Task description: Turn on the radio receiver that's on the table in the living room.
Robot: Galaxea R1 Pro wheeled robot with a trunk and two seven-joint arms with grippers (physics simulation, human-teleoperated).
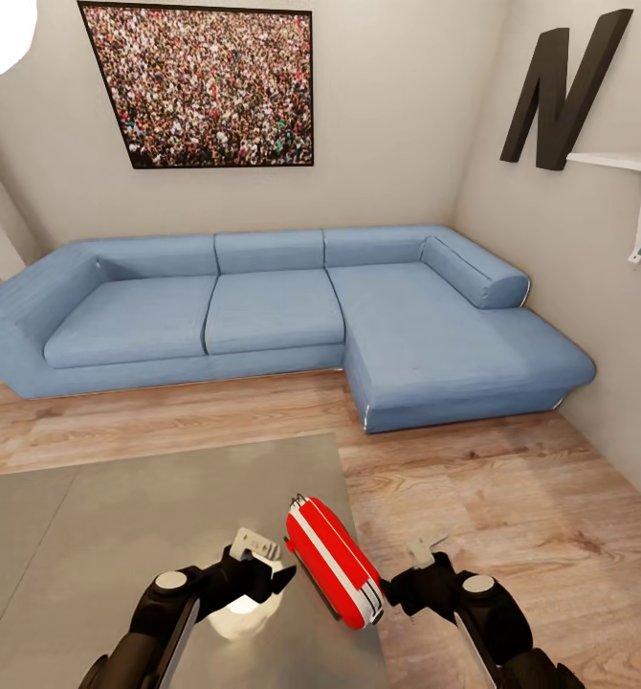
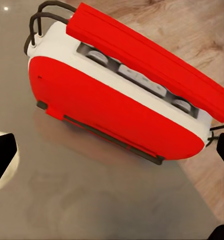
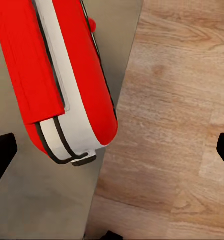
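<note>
The radio (image 1: 333, 562) stands on the worktop (image 1: 120, 517), right at its right-hand edge, with wood floor (image 1: 512, 498) just beyond. It is red with a white band, and it sits skewed to the worktop's edge. From the left wrist view the radio (image 2: 117, 100) shows a red handle bar over a row of pale buttons, and its body mirrors faintly in the glossy worktop (image 2: 91, 200). From the right wrist view its white end (image 3: 71, 135) almost overhangs the worktop's edge (image 3: 114, 130), beside the floor (image 3: 177, 125).

The left tool (image 1: 254, 550) hovers just left of the radio, released, holding nothing. The right tool (image 1: 426, 555) hangs just right of it, over the floor, also spread and empty. Neither touches the radio.

Behind stands a blue L-shaped sofa (image 1: 263, 316), under a crowd photo (image 1: 206, 86) and a black "N" (image 1: 562, 86).
</note>
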